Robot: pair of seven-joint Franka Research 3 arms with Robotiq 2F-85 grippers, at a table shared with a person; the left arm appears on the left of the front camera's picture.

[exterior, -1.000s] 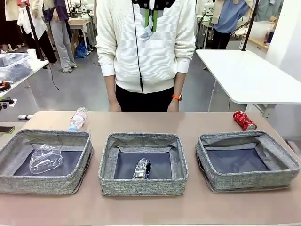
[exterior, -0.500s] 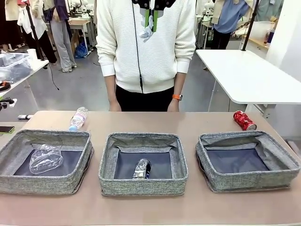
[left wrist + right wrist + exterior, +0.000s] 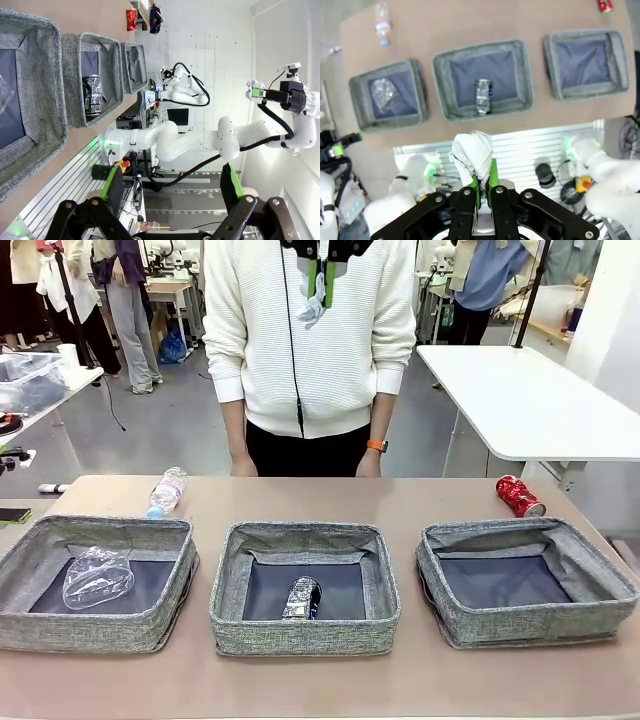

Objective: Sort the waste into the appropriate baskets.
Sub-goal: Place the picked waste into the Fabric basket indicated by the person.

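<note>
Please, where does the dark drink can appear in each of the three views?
Front view: the dark can lies in the middle basket, lower centre.
Left wrist view: the dark can is upper left, in the same basket.
Right wrist view: the dark can is above centre, in that basket.
Shared landmark: the red can.

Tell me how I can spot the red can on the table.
Find the brown table. Past the right-hand grey woven fabric basket, by the far edge, lies a shiny red drink can on its side. It's the only red thing, outside every basket.
</note>
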